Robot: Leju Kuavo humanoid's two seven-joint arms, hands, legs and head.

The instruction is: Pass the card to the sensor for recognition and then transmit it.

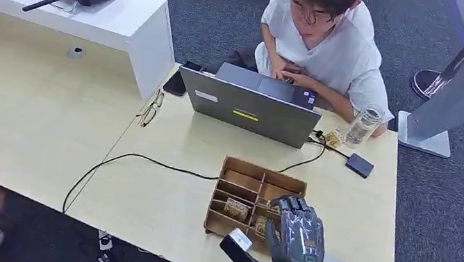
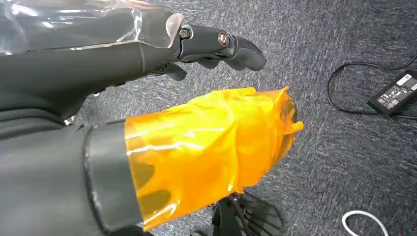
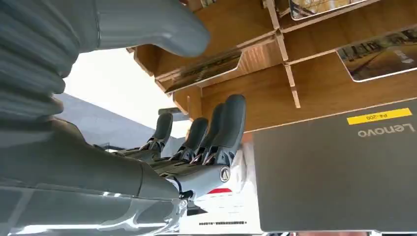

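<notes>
Right now a card [image 3: 204, 72] lies tilted in a near compartment of the wooden box [image 1: 257, 177] on the desk [image 1: 155, 196] — just beyond the right hand's fingers [image 3: 231, 123]. That right hand [image 1: 297, 233] hovers over the box's near right corner, fingers apart and holding nothing. Other cards [image 1: 237, 208] sit in neighbouring slots. Behind the box a person [image 1: 328, 41] works at a laptop [image 1: 247, 109]. The left hand [image 2: 216, 46] hangs above the carpet [image 2: 344, 162] — fingers curled, empty.

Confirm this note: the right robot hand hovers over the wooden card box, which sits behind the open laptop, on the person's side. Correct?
Not quite. In the head view the wooden card box sits in front of the laptop, on the robot's side, with the right robot hand over it.
</notes>
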